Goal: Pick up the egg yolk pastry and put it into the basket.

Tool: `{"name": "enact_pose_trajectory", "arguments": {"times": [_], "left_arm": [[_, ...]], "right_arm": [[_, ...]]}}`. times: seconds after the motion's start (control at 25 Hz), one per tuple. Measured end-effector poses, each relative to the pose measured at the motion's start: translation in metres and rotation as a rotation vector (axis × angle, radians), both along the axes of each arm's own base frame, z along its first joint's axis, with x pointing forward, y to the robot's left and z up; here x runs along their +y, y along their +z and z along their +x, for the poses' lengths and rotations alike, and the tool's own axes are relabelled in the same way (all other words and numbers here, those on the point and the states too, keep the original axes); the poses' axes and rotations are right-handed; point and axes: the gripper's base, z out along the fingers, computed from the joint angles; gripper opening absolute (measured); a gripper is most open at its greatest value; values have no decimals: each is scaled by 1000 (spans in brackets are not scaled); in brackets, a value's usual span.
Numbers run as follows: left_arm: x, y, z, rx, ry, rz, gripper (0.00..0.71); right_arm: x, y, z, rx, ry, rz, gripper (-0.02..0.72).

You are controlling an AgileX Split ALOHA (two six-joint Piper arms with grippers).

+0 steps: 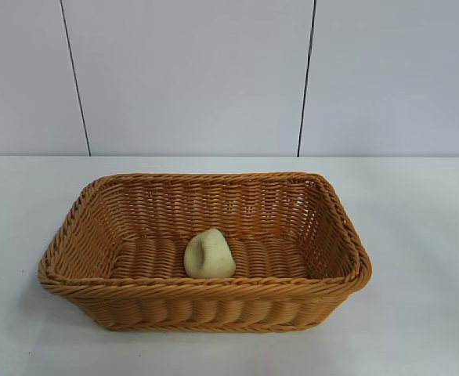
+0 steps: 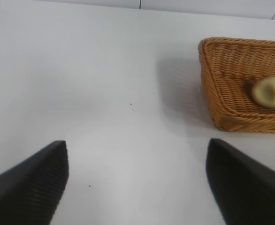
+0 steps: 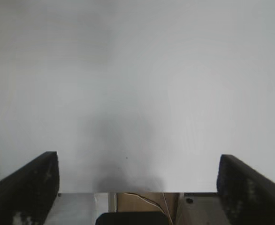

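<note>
The egg yolk pastry (image 1: 209,254), a small pale yellow-cream lump with a dent, lies on the floor of the orange-brown wicker basket (image 1: 81,219), near its front wall. In the left wrist view the pastry (image 2: 269,92) shows inside the basket (image 2: 212,70), well off to one side of my left gripper (image 2: 137,183). The left gripper is open and empty over bare white table. My right gripper (image 3: 137,187) is open and empty over the table's edge; neither basket nor pastry shows in its view. Neither arm shows in the exterior view.
The white table (image 1: 417,235) surrounds the basket on all sides. A pale panelled wall (image 1: 190,78) stands behind it. In the right wrist view the table's edge (image 3: 142,191) shows, with a wire and a brown surface below it.
</note>
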Motion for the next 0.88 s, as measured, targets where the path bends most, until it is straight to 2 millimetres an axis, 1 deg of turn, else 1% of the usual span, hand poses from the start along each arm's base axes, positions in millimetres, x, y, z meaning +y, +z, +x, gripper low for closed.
{"name": "enact_pose_trajectory", "arguments": {"times": [0.16,0.4,0.56,0.72,0.88], "left_arm": [[0,0,0,0,0,0,583],[0,0,0,0,0,0,583],[0,0,0,0,0,0,583],[0,0,0,0,0,0,583],[0,0,0,0,0,1,583]], "right_arm": [[2,-9,-36,-166,33,15,657],[3,7,-77,-474,49,18,657],[3,11,-102,-633,51,15,657],[3,12,-119,-745,51,13,657],[3,12,-122,-762,51,13,657]]}}
